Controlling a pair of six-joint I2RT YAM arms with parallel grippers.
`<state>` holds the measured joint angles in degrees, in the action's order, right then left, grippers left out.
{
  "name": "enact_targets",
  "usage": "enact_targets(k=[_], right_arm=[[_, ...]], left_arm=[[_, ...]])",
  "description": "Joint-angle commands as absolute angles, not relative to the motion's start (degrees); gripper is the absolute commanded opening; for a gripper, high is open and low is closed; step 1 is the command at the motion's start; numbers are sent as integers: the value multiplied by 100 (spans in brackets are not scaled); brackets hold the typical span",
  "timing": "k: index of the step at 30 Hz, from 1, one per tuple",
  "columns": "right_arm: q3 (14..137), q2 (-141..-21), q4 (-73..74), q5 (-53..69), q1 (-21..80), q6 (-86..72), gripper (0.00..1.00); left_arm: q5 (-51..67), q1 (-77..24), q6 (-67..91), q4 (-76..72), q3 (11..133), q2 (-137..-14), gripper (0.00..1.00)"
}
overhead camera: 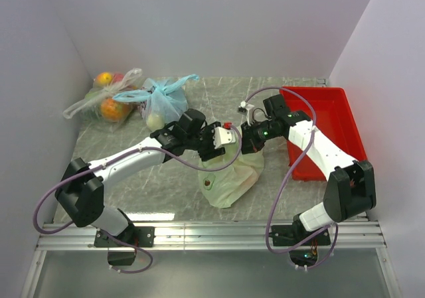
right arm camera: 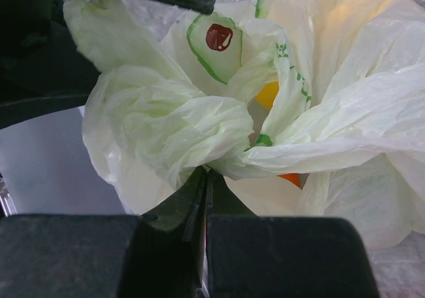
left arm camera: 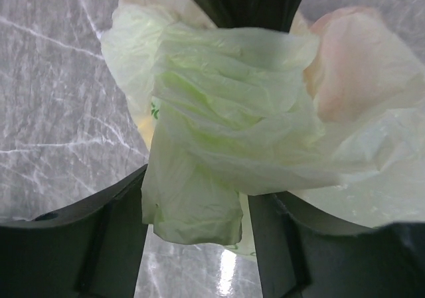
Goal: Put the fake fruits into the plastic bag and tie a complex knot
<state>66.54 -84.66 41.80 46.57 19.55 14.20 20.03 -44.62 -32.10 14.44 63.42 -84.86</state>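
The pale green plastic bag (overhead camera: 232,178) sits mid-table with its top gathered up between both arms. My right gripper (right arm camera: 207,172) is shut, pinching a bunched fold of the bag (right arm camera: 172,119) at its fingertips. Through the bag's mouth a yellow fruit (right arm camera: 267,93) and a bit of an orange fruit (right arm camera: 290,178) show. My left gripper (left arm camera: 196,205) stands open, its two fingers on either side of a loose hanging flap of the bag (left arm camera: 232,112). In the top view the left gripper (overhead camera: 222,139) meets the right gripper (overhead camera: 249,135) above the bag.
A light blue plastic bag (overhead camera: 163,102) and a clear bag of orange and red fruits (overhead camera: 106,99) lie at the back left. A red tray (overhead camera: 325,125) stands at the right, beside the right arm. Walls close in the table on three sides.
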Motion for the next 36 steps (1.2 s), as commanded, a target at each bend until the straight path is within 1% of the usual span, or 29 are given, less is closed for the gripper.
enact_targets(k=[1, 3, 5, 10, 12, 14, 18, 21, 26, 30, 36], right_arm=[[6908, -8376, 4324, 4544, 2013, 1617, 0], [6908, -8393, 4394, 4526, 2021, 1687, 0], [6934, -8437, 4447, 4500, 2021, 1740, 0], [6987, -8508, 4535, 4465, 2039, 1802, 0], [7005, -8517, 4562, 4456, 2030, 1819, 0], [7022, -8525, 4570, 4447, 2039, 1819, 0], [7110, -8552, 4649, 4403, 2030, 1854, 0], [7154, -8561, 4676, 4377, 2030, 1872, 0], [7163, -8587, 4685, 4386, 2030, 1837, 0], [7207, -8631, 4650, 4377, 2039, 1775, 0], [7295, -8701, 4650, 4377, 2048, 1732, 0]], left_arm=[[1775, -4482, -3348, 1222, 6583, -8525, 64], [1723, -4517, -3445, 1152, 6565, -8508, 67], [1670, -4544, -3629, 1125, 6592, -8525, 67], [1635, -4553, -4323, 1230, 6609, -8455, 63], [1731, -4553, -4824, 1520, 6618, -8403, 60], [1714, -4553, -5017, 1582, 6583, -8350, 62], [1460, -4553, -5404, 1653, 6460, -8236, 68], [1257, -4562, -5678, 1512, 6372, -8183, 70], [1379, -4553, -5617, 1547, 6653, -8262, 71], [1835, -4562, -5677, 1775, 6811, -8262, 71], [2109, -4676, -5845, 2082, 6996, -8341, 72]])
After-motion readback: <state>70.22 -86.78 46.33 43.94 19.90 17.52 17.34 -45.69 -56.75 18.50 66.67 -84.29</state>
